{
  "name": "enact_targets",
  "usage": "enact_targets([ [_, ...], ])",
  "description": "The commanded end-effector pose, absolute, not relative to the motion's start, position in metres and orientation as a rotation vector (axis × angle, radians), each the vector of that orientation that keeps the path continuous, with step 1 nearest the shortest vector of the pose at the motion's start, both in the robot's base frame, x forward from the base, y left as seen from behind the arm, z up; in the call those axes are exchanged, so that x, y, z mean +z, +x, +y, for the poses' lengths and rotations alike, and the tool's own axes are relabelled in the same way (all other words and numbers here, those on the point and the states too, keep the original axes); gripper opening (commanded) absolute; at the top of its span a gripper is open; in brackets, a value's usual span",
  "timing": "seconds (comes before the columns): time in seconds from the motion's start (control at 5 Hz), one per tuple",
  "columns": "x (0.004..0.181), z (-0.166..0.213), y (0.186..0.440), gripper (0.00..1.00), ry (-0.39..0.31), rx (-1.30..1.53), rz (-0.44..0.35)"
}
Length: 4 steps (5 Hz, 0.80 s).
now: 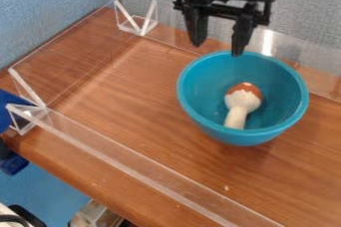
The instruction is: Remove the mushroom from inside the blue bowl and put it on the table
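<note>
The tool (220, 47) stands with its fingers spread apart, nothing between them. In front of it and lower down, the blue bowl (242, 99) rests on the wood-grain surface (114, 97). The mushroom (240, 107) lies inside the bowl, below the tool, its orange-brown cap pointing toward the tool and its pale stem away.

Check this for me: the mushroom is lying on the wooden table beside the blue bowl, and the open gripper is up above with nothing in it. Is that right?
Not quite: the mushroom is inside the blue bowl, not on the table beside it, as the camera view shows. The gripper is indeed open, up above and holding nothing.
</note>
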<state>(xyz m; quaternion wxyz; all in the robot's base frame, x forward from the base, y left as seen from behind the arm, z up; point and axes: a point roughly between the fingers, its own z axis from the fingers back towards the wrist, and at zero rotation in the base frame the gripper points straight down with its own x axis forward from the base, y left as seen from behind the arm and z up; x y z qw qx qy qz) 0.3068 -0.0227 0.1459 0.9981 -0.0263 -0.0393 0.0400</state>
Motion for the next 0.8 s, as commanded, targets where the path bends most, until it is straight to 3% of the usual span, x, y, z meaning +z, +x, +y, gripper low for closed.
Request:
enact_targets([
  [0.0,0.147,-0.026,0.309,1.00,-0.053,0.072,-0.099],
  [0.6,0.090,-0.048,0.309,1.00,-0.050,0.032,-0.042],
])
